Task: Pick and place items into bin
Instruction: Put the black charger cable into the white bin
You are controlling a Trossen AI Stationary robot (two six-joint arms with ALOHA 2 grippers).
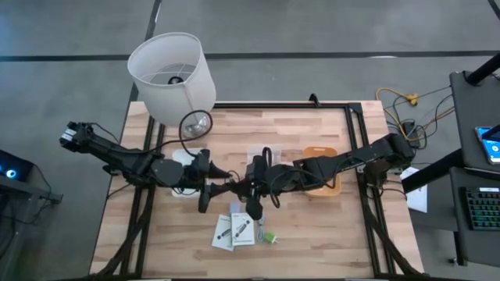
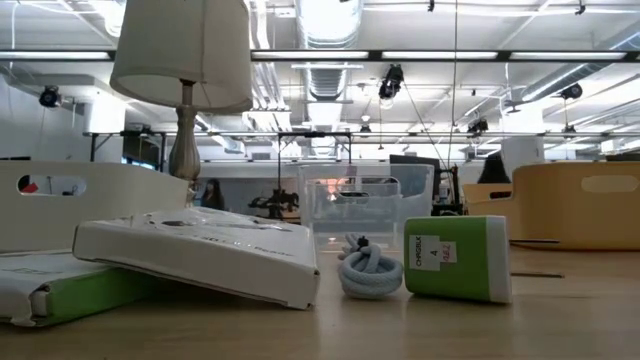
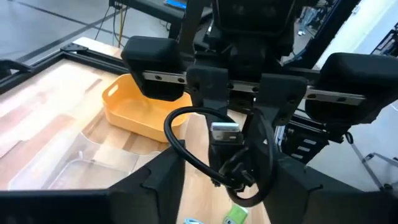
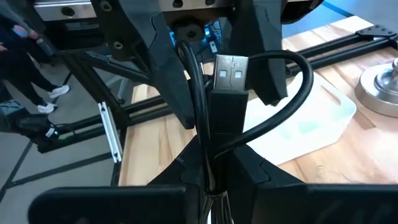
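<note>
Right wrist view: right gripper clamps the black cable; left gripper faces it, fingers apart.

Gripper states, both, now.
Left gripper: open, holding nothing, facing the cable.
Right gripper: shut on the black cable.

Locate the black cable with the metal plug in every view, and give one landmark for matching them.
High view: black cable at table centre, where both arms meet.
Low view: not in it.
Left wrist view: centre, looped, plug up, held in the facing right pincer.
Right wrist view: centre, plug up, clamped between this pincer's own fingers.
Shared landmark: orange bin, also in the left wrist view.
</note>
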